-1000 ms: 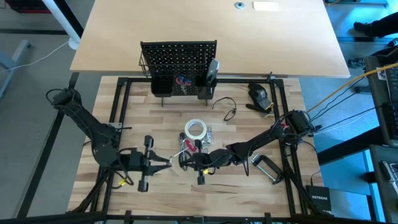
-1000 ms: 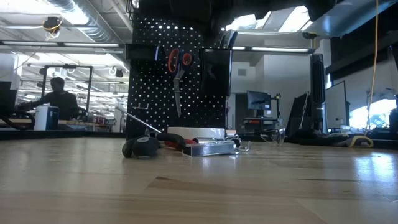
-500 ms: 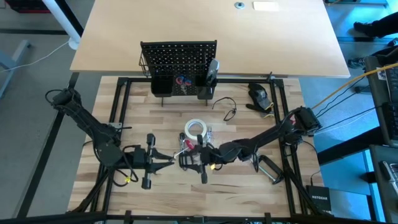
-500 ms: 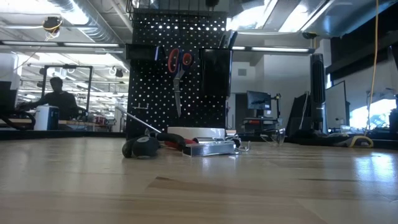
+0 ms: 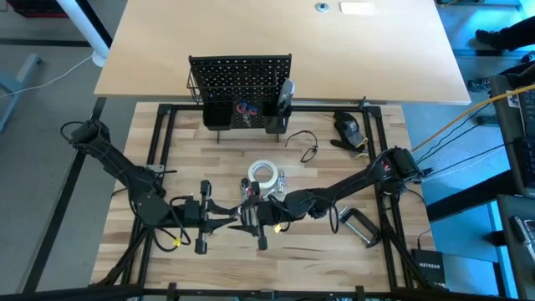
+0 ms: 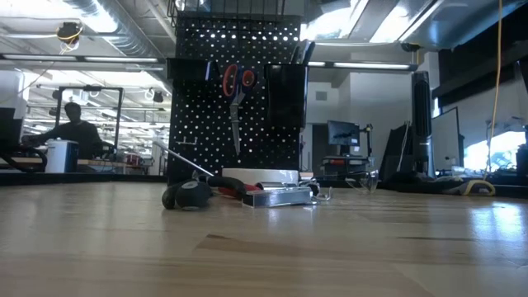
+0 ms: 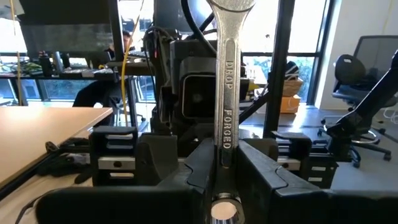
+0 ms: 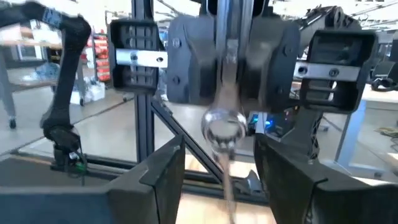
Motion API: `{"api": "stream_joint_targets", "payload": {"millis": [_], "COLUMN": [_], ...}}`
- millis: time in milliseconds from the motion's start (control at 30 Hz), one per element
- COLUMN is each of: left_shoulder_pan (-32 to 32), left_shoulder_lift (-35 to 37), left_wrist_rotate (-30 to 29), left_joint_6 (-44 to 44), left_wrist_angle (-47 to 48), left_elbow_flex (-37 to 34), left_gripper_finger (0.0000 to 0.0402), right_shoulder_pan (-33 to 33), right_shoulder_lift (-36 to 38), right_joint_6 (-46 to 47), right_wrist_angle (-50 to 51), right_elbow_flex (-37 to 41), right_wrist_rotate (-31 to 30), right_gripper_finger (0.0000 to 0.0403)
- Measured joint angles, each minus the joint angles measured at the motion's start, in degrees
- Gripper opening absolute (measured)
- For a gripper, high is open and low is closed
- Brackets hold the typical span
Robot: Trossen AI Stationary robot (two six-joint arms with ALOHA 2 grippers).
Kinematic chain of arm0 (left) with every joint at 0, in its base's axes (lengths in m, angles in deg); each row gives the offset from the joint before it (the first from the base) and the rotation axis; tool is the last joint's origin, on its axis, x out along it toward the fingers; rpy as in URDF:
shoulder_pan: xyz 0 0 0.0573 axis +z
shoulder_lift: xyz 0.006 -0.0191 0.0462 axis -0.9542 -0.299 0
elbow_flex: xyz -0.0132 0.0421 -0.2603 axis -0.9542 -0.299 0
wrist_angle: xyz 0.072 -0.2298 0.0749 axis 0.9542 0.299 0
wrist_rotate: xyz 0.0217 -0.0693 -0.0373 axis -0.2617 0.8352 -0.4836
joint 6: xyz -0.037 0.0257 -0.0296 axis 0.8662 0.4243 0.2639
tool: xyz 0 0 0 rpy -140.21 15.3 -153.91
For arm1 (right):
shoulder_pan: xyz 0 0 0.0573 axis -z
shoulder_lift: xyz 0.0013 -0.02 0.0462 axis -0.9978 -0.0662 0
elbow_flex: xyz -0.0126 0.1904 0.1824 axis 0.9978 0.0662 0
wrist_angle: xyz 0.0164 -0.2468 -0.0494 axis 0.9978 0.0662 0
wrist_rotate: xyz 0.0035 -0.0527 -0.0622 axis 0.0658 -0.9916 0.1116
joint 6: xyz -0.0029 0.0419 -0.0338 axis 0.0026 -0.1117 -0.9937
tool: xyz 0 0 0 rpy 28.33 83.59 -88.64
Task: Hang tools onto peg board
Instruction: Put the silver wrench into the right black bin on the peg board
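A silver wrench [image 7: 225,93] is held in the air between my two grippers, which face each other over the near middle of the table. My left gripper [image 5: 227,220] is shut on it. My right gripper [image 5: 249,219] is open, one finger on either side of the wrench's lower end [image 8: 224,129] without touching it. The peg board [image 5: 240,79] stands upright at the far side, with red-handled scissors [image 6: 238,82] hanging on it. A white tape roll [image 5: 262,174] lies flat on the table. Neither gripper shows in the low view. My left gripper pinches the wrench's shaft [image 7: 224,146] between its two fingers [image 7: 200,163], close to the lower end. The fingers come level from the table's left and lie across the wrench. The wrench stands upright between them, clear of the table.
A silver level [image 6: 276,196] and other small tools lie beside the tape roll. A black device with a yellow mark [image 5: 349,127] and a loose cable [image 5: 308,149] sit at the far right, a metal clamp [image 5: 359,226] at the near right. A person [image 6: 76,128] sits in the room behind.
My right gripper has gone a little toward the table's left edge, closer to my left gripper. My left gripper has edged toward the right with the wrench, which stays upright in the air.
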Motion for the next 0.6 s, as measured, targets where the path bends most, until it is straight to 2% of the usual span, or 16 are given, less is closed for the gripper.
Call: {"api": "stream_joint_targets", "payload": {"millis": [200,600], "left_shoulder_pan": [0.00,0.26], "left_shoulder_lift": [0.00,-0.02], "left_wrist_rotate": [-0.04,0.14], "left_joint_6": [-0.26,-0.17], "left_wrist_angle": [-0.72,-0.68], "left_elbow_flex": [0.00,0.00], "left_gripper_finger": [0.0040,0.0040], "right_shoulder_pan": [-0.03,0.37], "right_shoulder_lift": [0.00,0.00], "right_joint_6": [-0.11,-0.13], "right_wrist_angle": [0.23,0.94], "right_elbow_flex": [-0.25,-0.25], "right_wrist_rotate": [0.21,0.25], "right_gripper_finger": [0.0163,0.0064]}}
